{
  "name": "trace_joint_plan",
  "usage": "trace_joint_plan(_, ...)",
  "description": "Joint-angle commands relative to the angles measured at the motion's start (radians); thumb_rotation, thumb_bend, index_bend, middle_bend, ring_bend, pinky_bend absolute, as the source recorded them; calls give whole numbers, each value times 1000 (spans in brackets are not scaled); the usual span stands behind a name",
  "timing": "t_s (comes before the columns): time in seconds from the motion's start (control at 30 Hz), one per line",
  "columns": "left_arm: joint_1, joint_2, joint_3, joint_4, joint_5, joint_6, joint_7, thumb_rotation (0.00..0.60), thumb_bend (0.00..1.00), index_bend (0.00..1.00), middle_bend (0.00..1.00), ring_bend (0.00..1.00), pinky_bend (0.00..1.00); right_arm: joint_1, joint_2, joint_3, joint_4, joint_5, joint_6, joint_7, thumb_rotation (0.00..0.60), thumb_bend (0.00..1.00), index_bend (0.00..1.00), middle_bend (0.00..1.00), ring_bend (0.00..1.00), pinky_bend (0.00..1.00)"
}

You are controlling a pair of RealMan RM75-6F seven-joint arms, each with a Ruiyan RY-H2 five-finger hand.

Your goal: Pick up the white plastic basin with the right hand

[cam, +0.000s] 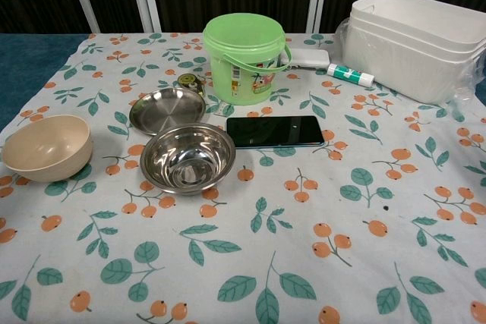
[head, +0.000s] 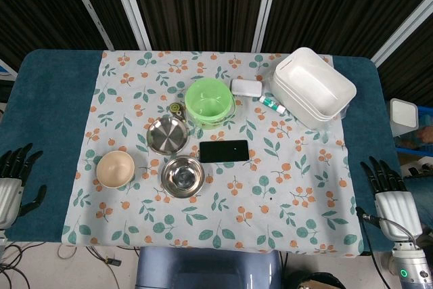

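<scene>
The white plastic basin (head: 313, 86) stands at the far right of the table, rectangular and seemingly stacked on another like it; in the chest view the basin (cam: 418, 39) fills the upper right corner. My right hand (head: 389, 194) hangs off the table's right front edge, fingers spread, holding nothing, well short of the basin. My left hand (head: 13, 181) is at the left front edge, fingers apart and empty. Neither hand shows in the chest view.
A green bucket (head: 209, 101), a white case (head: 245, 87) and a small tube (head: 270, 103) lie left of the basin. A black phone (head: 224, 151), a steel bowl (head: 183, 175), a steel plate (head: 167, 134) and a beige bowl (head: 115, 168) sit on the floral cloth (head: 284, 208).
</scene>
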Motion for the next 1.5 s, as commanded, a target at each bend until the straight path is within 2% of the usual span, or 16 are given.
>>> trace_joint_plan(0.03, 0, 0, 0, 0, 1, 1, 0, 600, 389, 118, 0, 0, 0, -1, 1, 0, -1, 0, 1, 1, 600, 191, 35, 0, 40, 174)
trace_joint_plan(1.13, 2, -1, 1, -4, -5, -1, 7, 600, 389, 118, 0, 0, 0, 8, 21, -15, -22, 5, -43, 65, 600, 192, 22, 0, 40, 174)
trace_joint_plan(1.33, 1, -2, 3, -8, -5, -7, 10, 600, 389, 118, 0, 0, 0, 20, 25, -36, -45, -2, -87, 79, 600, 191, 13, 0, 40, 174)
trace_joint_plan(1.5, 1, 4, -1, -11, -16, -11, 2, 600, 389, 118, 0, 0, 0, 71, 35, -14, -64, 22, -166, 88, 600, 191, 12, 1, 40, 174)
